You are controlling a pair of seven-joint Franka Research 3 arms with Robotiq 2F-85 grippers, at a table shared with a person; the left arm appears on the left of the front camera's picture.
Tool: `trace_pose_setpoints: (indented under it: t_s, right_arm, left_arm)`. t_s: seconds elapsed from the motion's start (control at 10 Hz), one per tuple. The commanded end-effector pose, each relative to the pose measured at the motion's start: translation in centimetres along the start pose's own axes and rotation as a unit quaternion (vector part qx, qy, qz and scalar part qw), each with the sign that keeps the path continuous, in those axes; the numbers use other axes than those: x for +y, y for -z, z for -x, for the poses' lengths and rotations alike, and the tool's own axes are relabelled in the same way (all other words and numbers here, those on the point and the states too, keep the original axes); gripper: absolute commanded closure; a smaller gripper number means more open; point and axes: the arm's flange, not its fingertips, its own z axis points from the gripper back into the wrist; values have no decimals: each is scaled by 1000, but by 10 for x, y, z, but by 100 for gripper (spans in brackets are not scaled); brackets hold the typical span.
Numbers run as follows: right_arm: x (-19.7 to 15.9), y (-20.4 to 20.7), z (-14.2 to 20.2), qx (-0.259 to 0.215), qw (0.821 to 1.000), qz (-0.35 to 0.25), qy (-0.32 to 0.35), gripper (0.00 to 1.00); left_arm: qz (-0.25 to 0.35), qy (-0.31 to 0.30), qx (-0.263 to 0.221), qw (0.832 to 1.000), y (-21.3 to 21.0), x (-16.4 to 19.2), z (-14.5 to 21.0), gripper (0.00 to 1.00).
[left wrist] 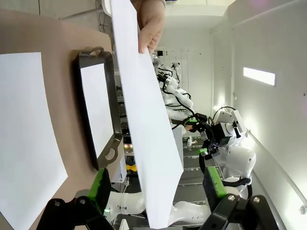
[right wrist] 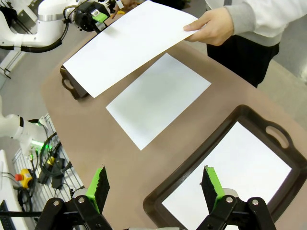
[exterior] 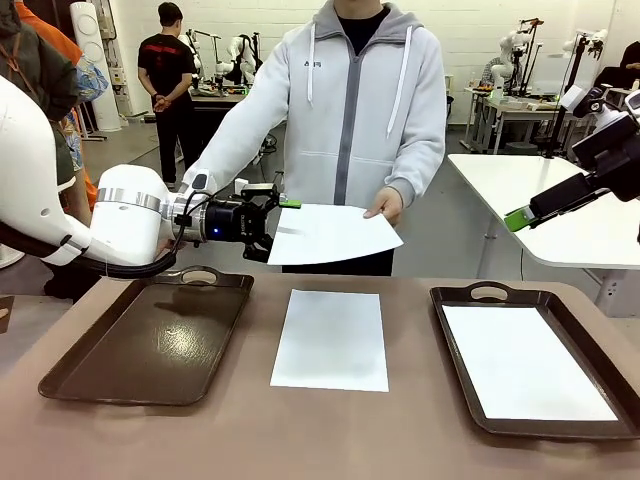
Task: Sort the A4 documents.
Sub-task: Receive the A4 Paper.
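Note:
A person's hand [exterior: 385,205] holds out one A4 document [exterior: 335,232] above the table's far side. Its left edge lies between the fingers of my left gripper [exterior: 276,222], which is open. In the left wrist view this sheet [left wrist: 144,129] runs edge-on through the gap of my left gripper [left wrist: 157,191], and the green pads [left wrist: 100,189] stand clear of it. A second document [exterior: 330,340] lies flat on the table's middle. A third [exterior: 525,362] lies in the right tray [exterior: 455,300]. My right gripper [exterior: 520,217] hangs open, high at the right, over that tray [right wrist: 158,199].
An empty dark brown tray [exterior: 160,335] sits at the left, below my left arm. The person stands at the far edge, one sleeve [exterior: 230,150] reaching down behind my left gripper. A white table [exterior: 560,205] stands behind at the right.

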Motion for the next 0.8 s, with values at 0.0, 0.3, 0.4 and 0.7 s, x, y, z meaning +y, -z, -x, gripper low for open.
trace_pose_setpoints:
  t_s: [0.0,0.3,0.4,0.7]
  right_arm:
    - [-1,1,0,1,1000,-1,1,0]
    - [-1,1,0,1,1000,-1,1,0]
    - [-1,1,0,1,1000,-1,1,0]
    - [-1,1,0,1,1000,-1,1,0]
  left_arm:
    - [3,-1,5,1000,3,0,-3,0]
    - [9,23,25,999,4,-1,-4,20]
    - [7,24,23,999,3,-1,-6,40]
    - [-9,33,9,999,-3,-4,-8,45]
